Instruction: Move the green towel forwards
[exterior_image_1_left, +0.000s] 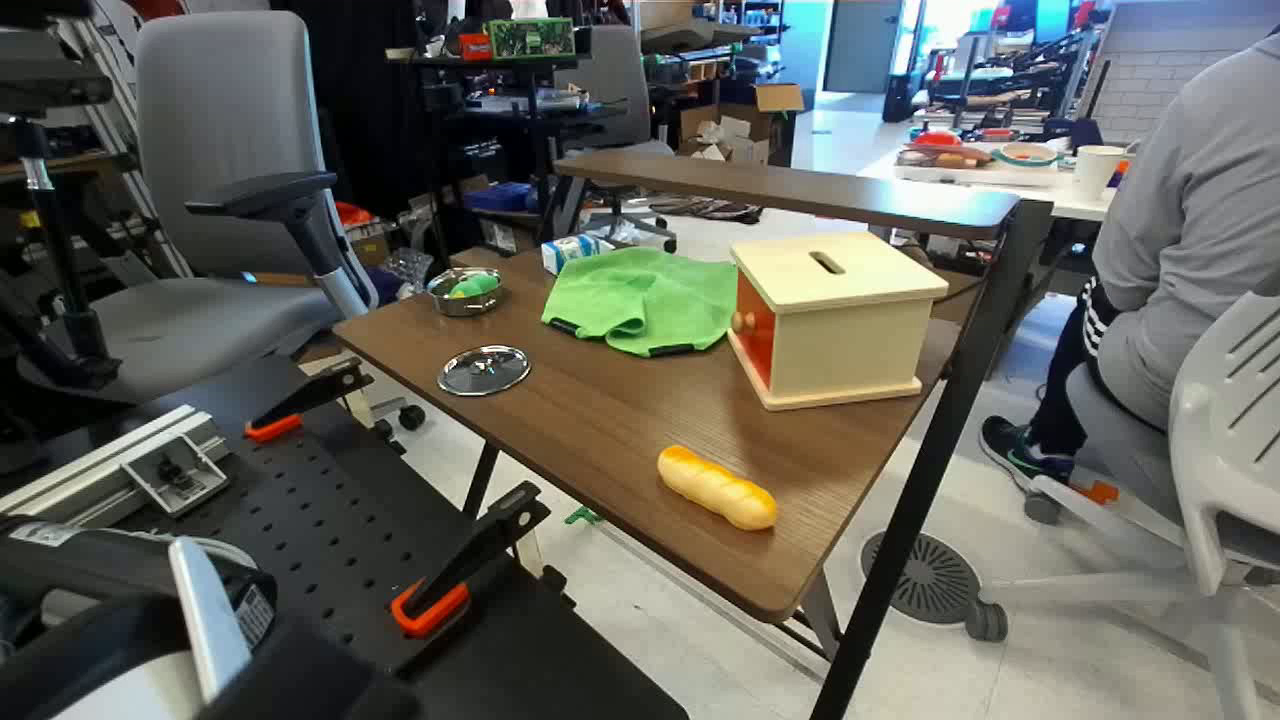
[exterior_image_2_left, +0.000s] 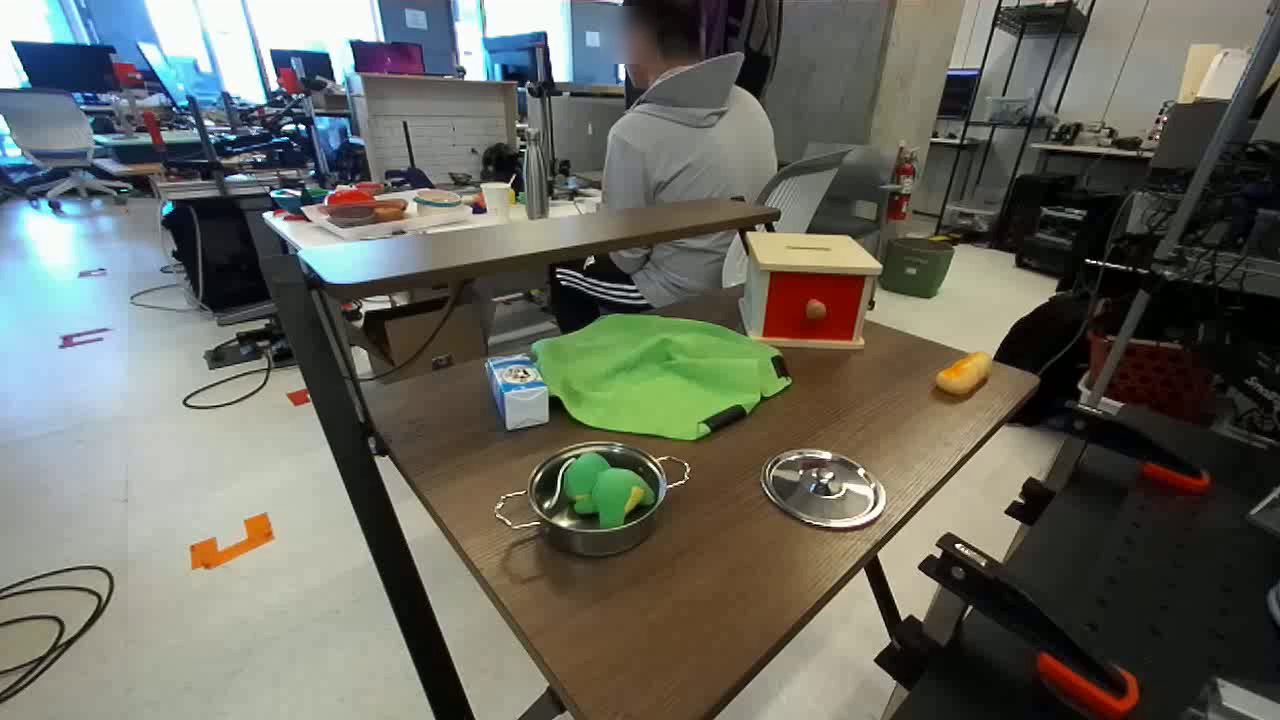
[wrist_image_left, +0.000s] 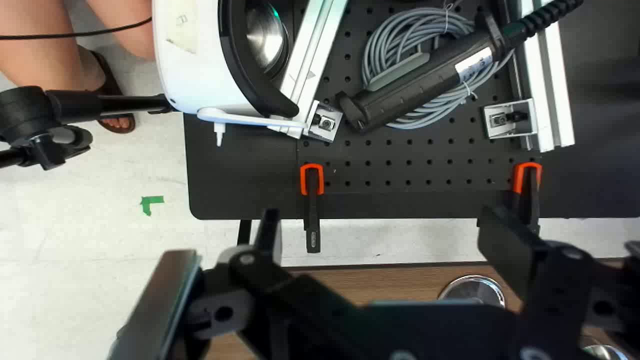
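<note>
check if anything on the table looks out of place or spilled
Slightly odd: the lid lies on the table, apart from the uncovered pot, and the towel is rumpled rather than flat. I see no spill.

In an exterior view, windows (exterior_image_2_left: 315, 30) glare white at the back. Orange and red tape (exterior_image_2_left: 234, 551) marks the pale floor (exterior_image_2_left: 110, 420). A concrete pillar (exterior_image_2_left: 920, 100), a green bin (exterior_image_2_left: 917, 267) and a rack (exterior_image_2_left: 1020, 127) by a pale wall (exterior_image_2_left: 1155, 50) stand beyond the brown tabletop (exterior_image_2_left: 700, 600). In an exterior view, a grey chair (exterior_image_1_left: 230, 130) and a white chair (exterior_image_1_left: 1235, 400) stand on different sides of the tabletop.
</note>
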